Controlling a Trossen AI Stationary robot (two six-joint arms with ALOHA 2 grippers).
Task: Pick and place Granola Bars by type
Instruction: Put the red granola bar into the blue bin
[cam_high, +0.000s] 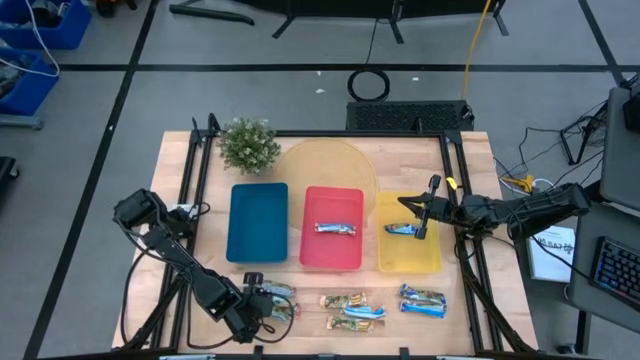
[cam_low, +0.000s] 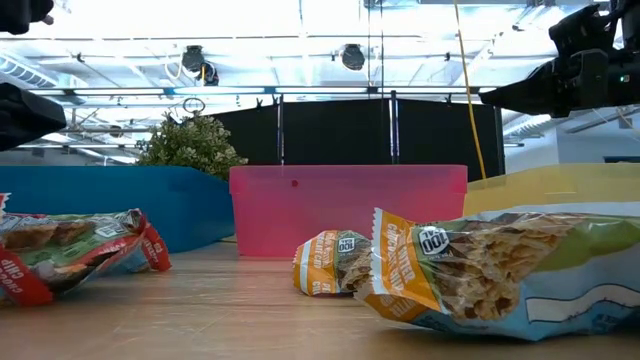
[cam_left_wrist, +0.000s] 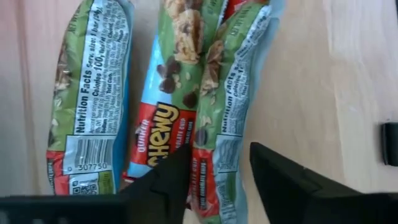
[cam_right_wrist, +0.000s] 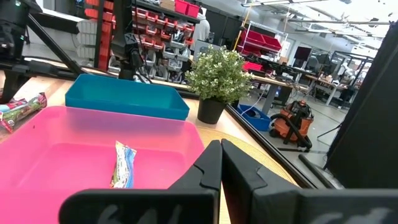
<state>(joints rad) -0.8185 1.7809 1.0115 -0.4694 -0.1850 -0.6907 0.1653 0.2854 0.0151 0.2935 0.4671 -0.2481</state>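
Observation:
Three red-green Granola Bars (cam_left_wrist: 168, 93) lie side by side on the table near its front left (cam_high: 277, 299). My left gripper (cam_left_wrist: 221, 177) points down over them, open, its two fingers standing on either side of one outer bar (cam_left_wrist: 221, 137). Other bars lie along the front edge: orange-and-white ones (cam_high: 347, 301) and blue ones (cam_high: 422, 300). One bar lies in the pink tray (cam_high: 337, 228) and one in the yellow tray (cam_high: 402, 229). My right gripper (cam_high: 425, 215) hangs shut above the yellow tray, with nothing in it. My left gripper comes from above and lies across the outer bar's lower end (cam_left_wrist: 217, 171), which lies flat on the table between the fingers. I cannot tell whether the fingertips touch the wrapper.
The blue tray (cam_high: 258, 245), pink tray (cam_high: 332, 255) and yellow tray (cam_high: 410, 258) stand in a row mid-table. A small potted plant (cam_high: 247, 145) and a round yellow disc (cam_high: 330, 165) are behind them. Black rails run along the table's sides.

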